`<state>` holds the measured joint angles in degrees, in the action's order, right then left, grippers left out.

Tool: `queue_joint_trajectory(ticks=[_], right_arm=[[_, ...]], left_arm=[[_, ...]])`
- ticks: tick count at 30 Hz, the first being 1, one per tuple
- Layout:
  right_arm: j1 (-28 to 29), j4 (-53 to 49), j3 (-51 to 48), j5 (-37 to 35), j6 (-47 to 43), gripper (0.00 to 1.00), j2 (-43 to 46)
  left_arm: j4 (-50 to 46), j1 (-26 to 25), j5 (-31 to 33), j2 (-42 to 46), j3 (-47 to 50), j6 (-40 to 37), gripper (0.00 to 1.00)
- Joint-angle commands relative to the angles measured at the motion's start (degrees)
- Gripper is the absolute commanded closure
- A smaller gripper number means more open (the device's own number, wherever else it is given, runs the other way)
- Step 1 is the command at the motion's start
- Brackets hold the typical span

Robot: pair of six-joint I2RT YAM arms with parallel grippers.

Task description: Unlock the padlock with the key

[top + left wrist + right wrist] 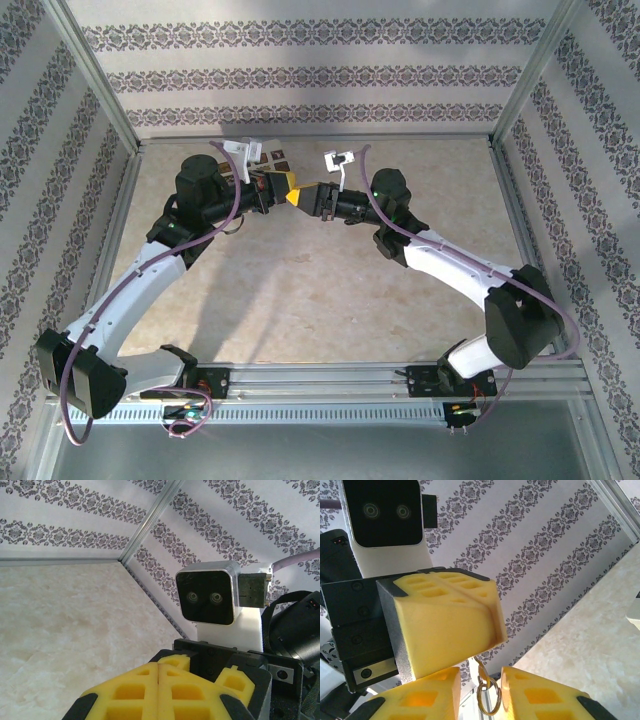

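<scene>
**Top external view.** The left gripper (283, 186) sits over the far middle of the bench (300, 300). Its yellow fingers are drawn together. The right gripper (300, 198) is just beside it on the right, and the two yellow tips meet nose to nose. At this size, what lies between the tips cannot be made out.

**Left wrist view.** The left gripper (158, 692) is closed, with its two yellow pads pressed flat together along a single seam and no gap. Directly beyond it are the black body of the opposite arm and the right wrist camera (207, 596), both close up.

**Right wrist view.** The left gripper (490, 612) appears as one closed yellow block, with the left wrist camera (384, 512) above it. A thin brass-coloured strip (479, 666) comes out from under the block's lower edge. The pads pinch this strip. A metal key ring (487, 697) hangs from the strip, just below the left gripper. The right gripper (480, 682) stands part open under the left gripper, one yellow finger on either side of the key ring. Daylight shows on both sides of the ring, so the gripper has hold of nothing.
</scene>
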<state>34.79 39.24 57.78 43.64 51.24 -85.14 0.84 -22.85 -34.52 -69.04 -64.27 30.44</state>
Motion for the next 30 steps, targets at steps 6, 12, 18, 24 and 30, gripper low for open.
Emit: queue_joint_trajectory(ticks=[6,12,18,24,30], right_arm=[[0.5,2.2,1.4,0.7,0.5,0.81,-0.2],[0.4,2.0,0.8,0.6,0.3,0.95,0.3],[0.1,0.1,-0.5,-0.1,-1.0,1.0,1.6],[-0.6,-4.7,-3.1,-2.4,-4.9,1.0,4.6],[-1.2,-15.9,-5.3,-7.2,-12.9,1.0,9.5]], left_arm=[[2.3,-0.4,-1.1,1.6,0.8,0.4,1.0],[2.5,-0.4,-0.9,1.8,1.0,0.4,1.0],[2.6,-0.1,1.2,2.9,1.0,0.3,0.79],[-1.1,2.2,8.0,4.9,0.1,0.3,0.41],[-10.6,5.5,16.0,2.0,-3.0,-3.4,0.29]])
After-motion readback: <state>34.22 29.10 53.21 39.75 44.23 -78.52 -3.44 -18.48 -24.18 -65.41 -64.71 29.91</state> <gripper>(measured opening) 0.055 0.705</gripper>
